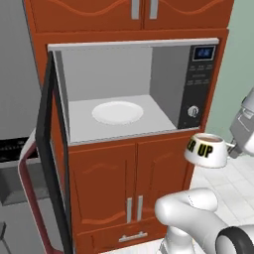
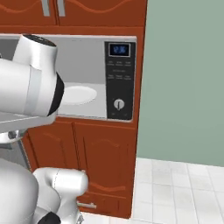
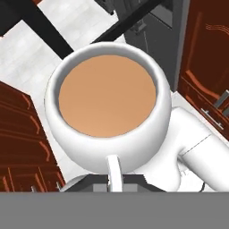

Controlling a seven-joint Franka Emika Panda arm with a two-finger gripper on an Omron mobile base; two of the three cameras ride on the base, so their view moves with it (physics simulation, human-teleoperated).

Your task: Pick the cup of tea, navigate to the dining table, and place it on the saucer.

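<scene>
Right, closest in, the end effector (image 3: pixel 114 179) is clamped tight on the handle of the cup of tea (image 1: pixel 206 150), which hangs in the air beside the arm, out in front of the open microwave (image 1: pixel 134 89). Brimful, so I'd keep the wrist level and drive off gently. Farther back, a white plate (image 1: pixel 117 112) sits inside the oven, with red-brown cabinets (image 1: pixel 126 193) below.

Plate (image 1: pixel 117 112) inside open microwave (image 1: pixel 163 84), above cabinet doors (image 1: pixel 134 183); microwave door (image 1: pixel 47 149) swung out at 9 o'clock; cup of tea (image 1: pixel 206 150) in mid-air at 4 o'clock of plate, outside cavity.
</scene>
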